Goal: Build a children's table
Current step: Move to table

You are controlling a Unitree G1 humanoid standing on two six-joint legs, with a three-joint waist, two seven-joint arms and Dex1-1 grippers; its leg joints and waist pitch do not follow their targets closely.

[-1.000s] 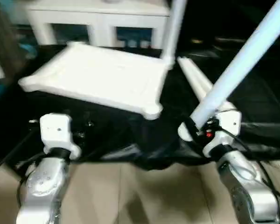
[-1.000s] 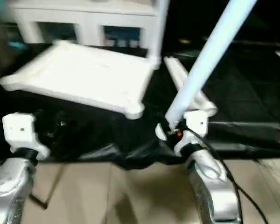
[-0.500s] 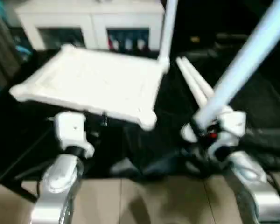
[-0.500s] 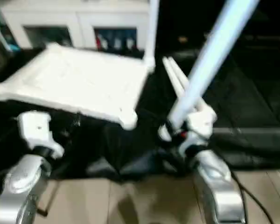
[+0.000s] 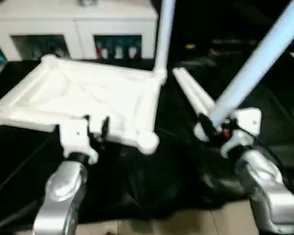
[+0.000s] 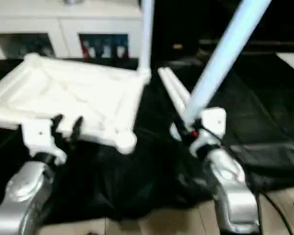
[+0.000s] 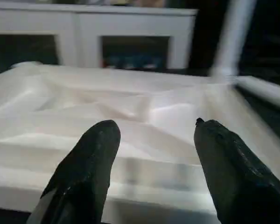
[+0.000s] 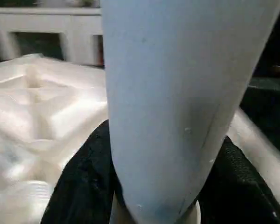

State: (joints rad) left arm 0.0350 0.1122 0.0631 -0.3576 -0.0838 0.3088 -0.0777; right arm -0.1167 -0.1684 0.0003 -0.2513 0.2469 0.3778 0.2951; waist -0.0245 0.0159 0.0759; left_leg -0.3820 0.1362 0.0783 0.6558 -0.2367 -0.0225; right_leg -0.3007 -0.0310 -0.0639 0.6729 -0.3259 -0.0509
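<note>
So tabletop is upside down on black cloth, one leg standing in its far corner. R gripper pinches another leg; L gripper spread, empty, at near edge. 2 legs lie btw.

A low white cabinet stands along the far side, its glass doors showing small coloured items on a shelf inside. In front of it a black cloth spreads wide, rumpled at its near edge. Pale tiled floor shows beyond that edge. Behind the cabinet's right end, the room falls dark.
</note>
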